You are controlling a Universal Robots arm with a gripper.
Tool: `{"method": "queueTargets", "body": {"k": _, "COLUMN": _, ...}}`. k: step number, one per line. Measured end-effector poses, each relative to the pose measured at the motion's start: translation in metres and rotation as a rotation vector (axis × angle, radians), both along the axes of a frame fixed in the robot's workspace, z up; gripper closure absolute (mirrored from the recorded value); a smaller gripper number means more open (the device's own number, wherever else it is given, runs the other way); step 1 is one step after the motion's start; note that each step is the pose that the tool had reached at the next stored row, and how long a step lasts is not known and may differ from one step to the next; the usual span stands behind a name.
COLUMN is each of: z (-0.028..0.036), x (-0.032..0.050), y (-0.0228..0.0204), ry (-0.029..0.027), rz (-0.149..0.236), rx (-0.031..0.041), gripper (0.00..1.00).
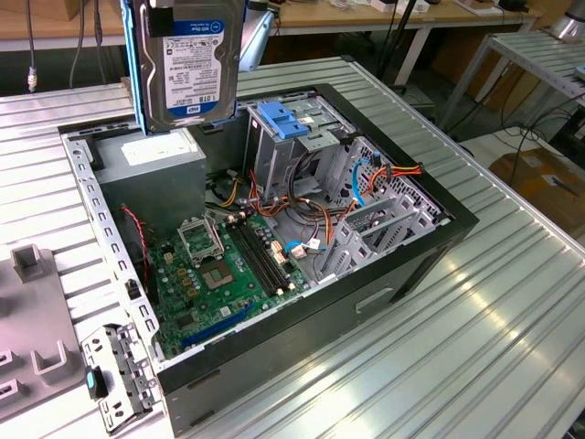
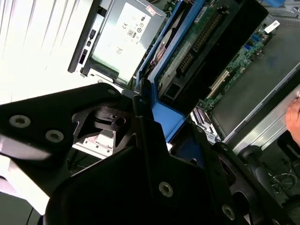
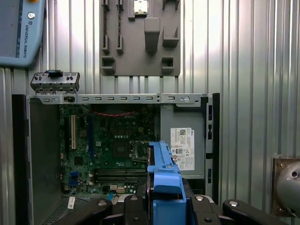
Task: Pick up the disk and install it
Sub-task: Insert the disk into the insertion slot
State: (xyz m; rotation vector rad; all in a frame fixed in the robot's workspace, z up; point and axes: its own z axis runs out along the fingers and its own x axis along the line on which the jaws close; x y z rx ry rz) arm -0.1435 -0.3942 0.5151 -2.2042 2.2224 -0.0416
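The gripper [image 3: 164, 206] is clamping the disk [image 1: 187, 64], which is hanging upright in the exterior view's upper left, above the open computer case [image 1: 430, 238]; lifted already, not yet installed.

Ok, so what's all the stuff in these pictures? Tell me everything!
disk: one, silver, white label, blue rails; in the air above the case.
computer case: one, black, open; on the table.
motherboard: one, green; inside the case.
power supply box: one, grey, white sticker; in a corner of the case.
drive cage: one, metal with blue tab; inside the case.
cables: a bunch, orange, red, blue; inside the case.
parts tray: one, grey; on the table, at the exterior view's left.
table: one, ribbed silver; under everything.
tool: one, black; shut on the disk.
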Motion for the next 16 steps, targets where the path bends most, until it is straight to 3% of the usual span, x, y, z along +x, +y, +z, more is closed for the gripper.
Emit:
{"method": "queueTargets", "body": {"k": 6, "z": 0.0000, "x": -0.0001, "y": -0.0021, "ry": 0.0000, "rz": 0.000, "rx": 0.0001, "gripper": 0.63}}
{"method": "queueTargets", "body": {"k": 16, "z": 0.0000, "x": 0.0000, "y": -0.0136, "ry": 0.0000, "rz": 0.000, "rx": 0.0001, "gripper": 0.63}}
